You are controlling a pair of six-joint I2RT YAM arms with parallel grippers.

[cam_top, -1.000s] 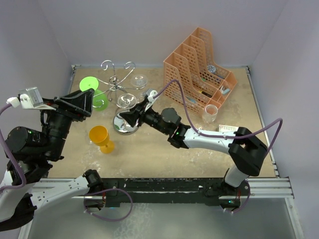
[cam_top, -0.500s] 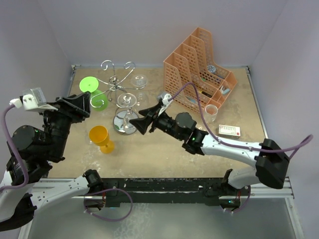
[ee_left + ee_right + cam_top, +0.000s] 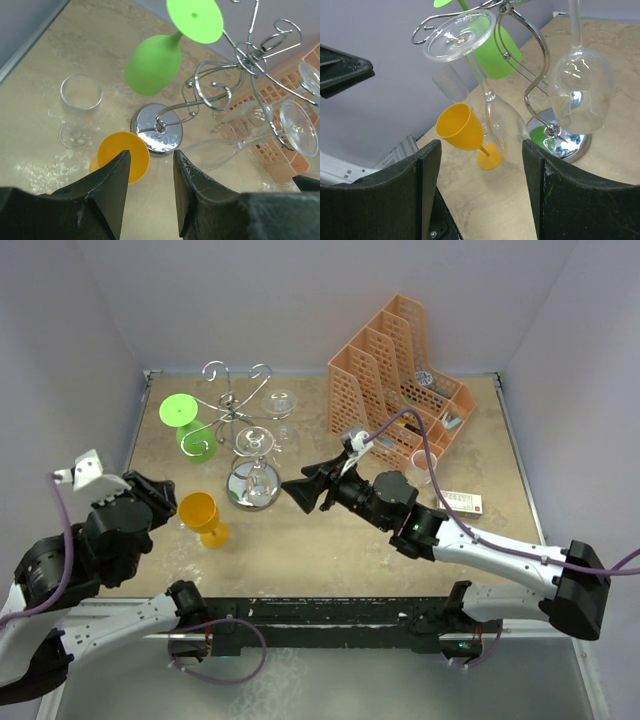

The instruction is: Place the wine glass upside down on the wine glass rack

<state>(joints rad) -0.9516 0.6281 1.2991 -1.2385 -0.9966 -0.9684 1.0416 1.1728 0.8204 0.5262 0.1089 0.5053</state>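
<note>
The silver wire wine glass rack (image 3: pixel 238 412) stands at the back left on its round shiny base (image 3: pixel 252 486). A clear wine glass (image 3: pixel 255 445) hangs upside down from a hook on it, seen also in the right wrist view (image 3: pixel 492 112) and the left wrist view (image 3: pixel 220 150). A second clear glass (image 3: pixel 280 404) and a green glass (image 3: pixel 186 424) hang there too. My right gripper (image 3: pixel 303 491) is open and empty, just right of the base, apart from the rack. My left gripper (image 3: pixel 158 498) is open and empty, left of an upright orange glass (image 3: pixel 203 517).
An orange mesh file organiser (image 3: pixel 400 380) stands at the back right, with a clear glass (image 3: pixel 424 466) and a small box (image 3: pixel 460 503) near it. Another clear glass (image 3: pixel 80 102) stands upright left of the rack base (image 3: pixel 157 132).
My right gripper has drawn back from the rack toward the right and near side, empty. My left arm has dropped lower and nearer. The clear glass stays hanging on the rack.
</note>
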